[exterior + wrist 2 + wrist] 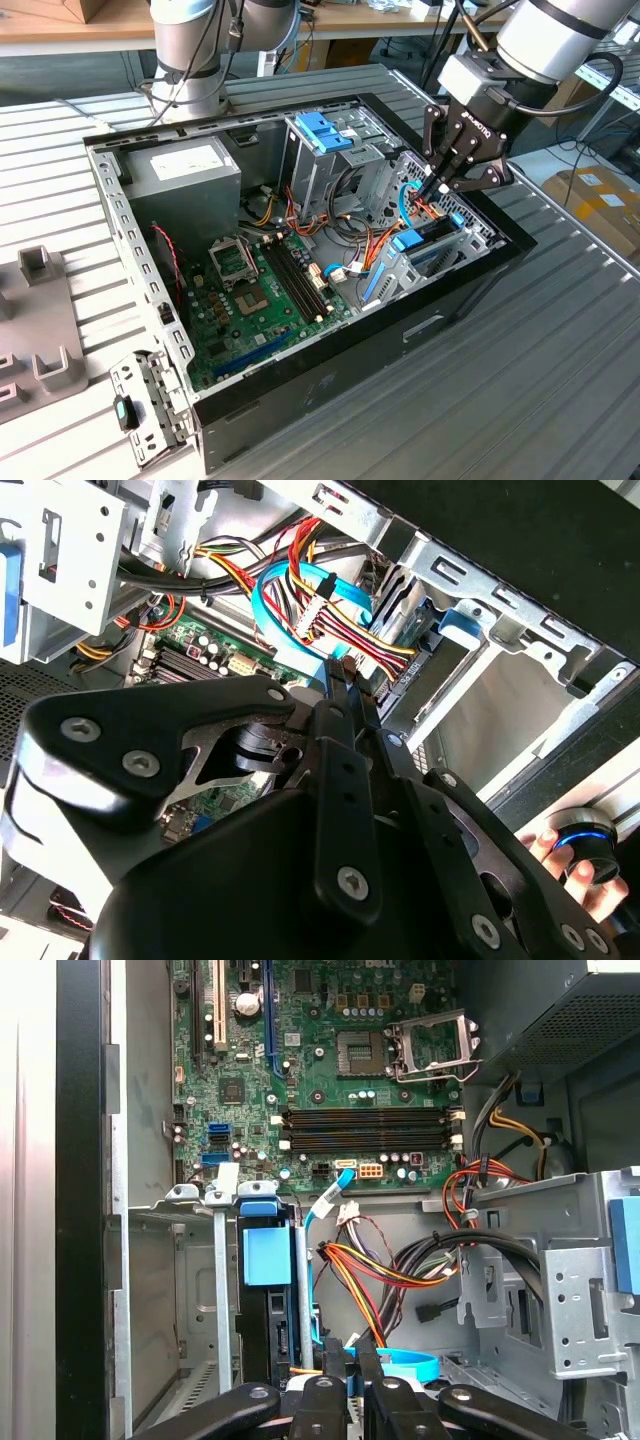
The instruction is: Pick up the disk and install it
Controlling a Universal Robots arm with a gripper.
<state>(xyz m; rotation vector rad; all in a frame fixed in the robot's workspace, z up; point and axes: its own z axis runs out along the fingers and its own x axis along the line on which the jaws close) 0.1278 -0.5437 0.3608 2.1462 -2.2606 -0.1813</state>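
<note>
Cables (375, 235) crowd beside the claw (437, 187), its fingers nearly closed on cable; below it the disk (425, 245) stands on edge in its bay.

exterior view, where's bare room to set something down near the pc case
Bare ribbed table lies free on the exterior view's right and front of the case. Inside is crowded: cables, the disk in its bay, and the gripper above it.
</note>
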